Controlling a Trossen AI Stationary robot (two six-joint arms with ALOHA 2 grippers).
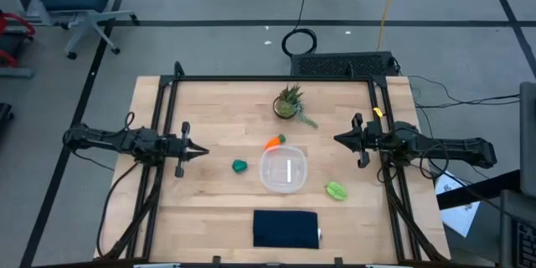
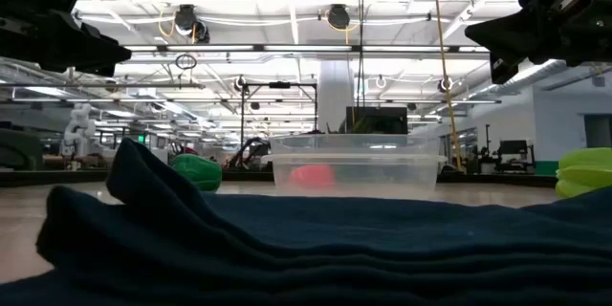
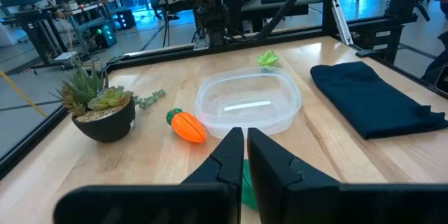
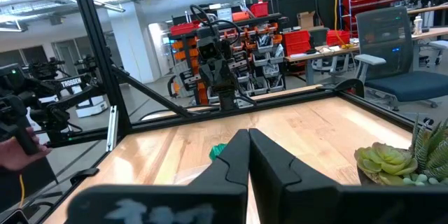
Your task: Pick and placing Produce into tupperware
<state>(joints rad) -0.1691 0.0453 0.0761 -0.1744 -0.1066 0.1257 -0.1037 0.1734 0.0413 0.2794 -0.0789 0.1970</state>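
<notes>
The clear tupperware (image 1: 283, 170) sits at the table's middle with nothing in it. Three produce pieces lie on the wood around it: an orange carrot (image 1: 274, 141) just beyond its far rim, a dark green lump (image 1: 239, 166) to its left, and a yellow-green leaf piece (image 1: 337, 190) at its near right. My left gripper (image 1: 203, 150) hovers shut at the table's left side, pointing toward the lump. My right gripper (image 1: 338, 140) hovers shut at the right side. In the left wrist view the carrot (image 3: 187, 126) and tupperware (image 3: 247, 103) lie ahead of the shut fingers (image 3: 244, 155).
A small potted succulent (image 1: 290, 103) stands at the far middle of the table. A folded dark navy cloth (image 1: 286, 229) lies near the front edge, just in front of the tupperware. A black frame runs along the table's left, far and right edges.
</notes>
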